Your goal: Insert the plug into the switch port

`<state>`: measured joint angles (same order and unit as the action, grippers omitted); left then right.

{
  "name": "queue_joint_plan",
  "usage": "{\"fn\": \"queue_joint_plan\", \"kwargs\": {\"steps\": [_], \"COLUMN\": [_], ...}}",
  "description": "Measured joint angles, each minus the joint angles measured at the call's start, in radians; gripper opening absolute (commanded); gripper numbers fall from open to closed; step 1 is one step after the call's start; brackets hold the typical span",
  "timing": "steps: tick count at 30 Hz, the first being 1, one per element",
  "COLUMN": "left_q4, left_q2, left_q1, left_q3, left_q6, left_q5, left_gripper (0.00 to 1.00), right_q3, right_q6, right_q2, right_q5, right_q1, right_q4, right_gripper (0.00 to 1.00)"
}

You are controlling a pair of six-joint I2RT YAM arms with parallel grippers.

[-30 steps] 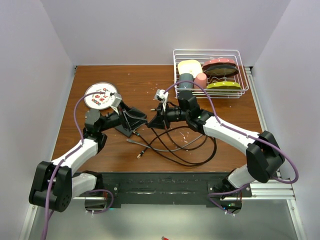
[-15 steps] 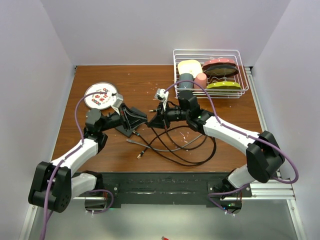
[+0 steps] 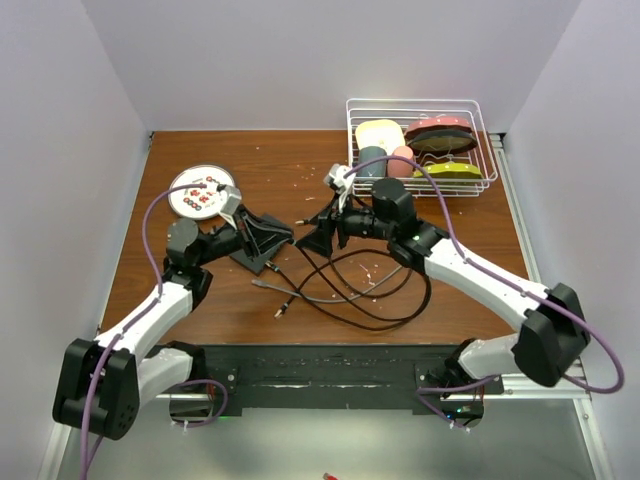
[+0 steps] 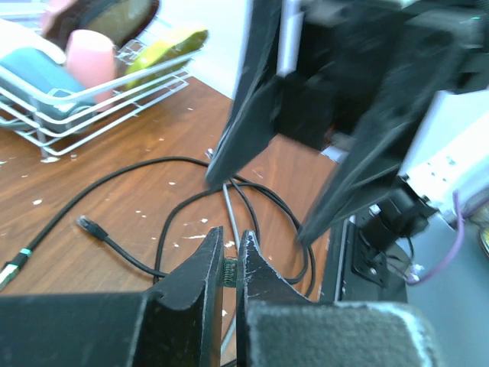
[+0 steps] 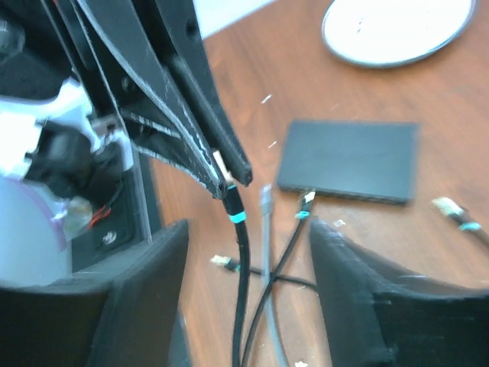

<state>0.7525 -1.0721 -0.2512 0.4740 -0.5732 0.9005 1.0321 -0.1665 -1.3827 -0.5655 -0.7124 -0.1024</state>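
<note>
The plug (image 5: 229, 186), a small connector on a black cable with a teal band, is pinched at the tips of my left gripper (image 4: 229, 238), which is shut on it; its contacts (image 4: 227, 272) show between the fingers. The switch (image 5: 348, 160), a flat black box, lies on the table just beyond, partly under the left gripper (image 3: 280, 238) in the top view. My right gripper (image 5: 244, 294) stands open right in front of the left one, its fingers (image 4: 244, 107) spread either side of the hanging cable and touching nothing. In the top view it (image 3: 315, 238) faces the left gripper.
Loose black and grey cables (image 3: 350, 285) with several free plugs (image 5: 306, 200) sprawl over the brown table. A round white plate (image 3: 202, 190) lies at the back left. A wire rack (image 3: 420, 145) with dishes stands at the back right.
My left gripper has shut on the plug. The right gripper, shut before, has opened, let go and risen a little.
</note>
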Motion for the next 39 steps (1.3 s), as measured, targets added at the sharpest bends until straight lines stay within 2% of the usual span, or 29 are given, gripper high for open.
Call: {"fn": "queue_joint_plan", "kwargs": {"steps": [2, 6, 11, 17, 22, 26, 28, 35, 39], "left_q4": [-0.022, -0.127, -0.279, -0.396, -0.444, -0.448, -0.448, -0.448, -0.448], "left_q2": [0.014, 0.032, 0.049, 0.064, 0.064, 0.062, 0.058, 0.031, 0.022], "left_q1": [0.000, 0.000, 0.000, 0.000, 0.000, 0.000, 0.000, 0.000, 0.000], "left_q3": [0.000, 0.027, 0.078, 0.103, 0.128, 0.131, 0.131, 0.131, 0.131], "left_q6": [0.008, 0.019, 0.016, -0.035, -0.081, -0.103, -0.113, -0.123, -0.124], "left_q5": [-0.031, -0.126, -0.295, -0.423, -0.456, -0.460, -0.459, -0.454, -0.450], "left_gripper": [0.00, 0.00, 0.00, 0.00, 0.00, 0.00, 0.00, 0.00, 0.00], "right_q3": [0.001, 0.005, 0.028, 0.056, 0.056, 0.056, 0.056, 0.066, 0.068], "right_q6": [0.006, 0.011, 0.032, 0.068, 0.089, 0.097, 0.100, 0.100, 0.097], "right_q2": [0.041, 0.090, 0.090, 0.034, -0.019, -0.054, -0.071, -0.130, -0.149], "right_q5": [0.050, 0.163, 0.344, 0.524, 0.580, 0.587, 0.590, 0.575, 0.574], "right_q1": [-0.001, -0.018, -0.092, -0.189, -0.210, -0.211, -0.211, -0.214, -0.216], "right_q4": [0.005, 0.008, 0.050, 0.067, 0.061, 0.040, 0.019, -0.029, -0.048], "right_gripper": [0.90, 0.94, 0.93, 0.87, 0.79, 0.67, 0.53, 0.53, 0.48]}}
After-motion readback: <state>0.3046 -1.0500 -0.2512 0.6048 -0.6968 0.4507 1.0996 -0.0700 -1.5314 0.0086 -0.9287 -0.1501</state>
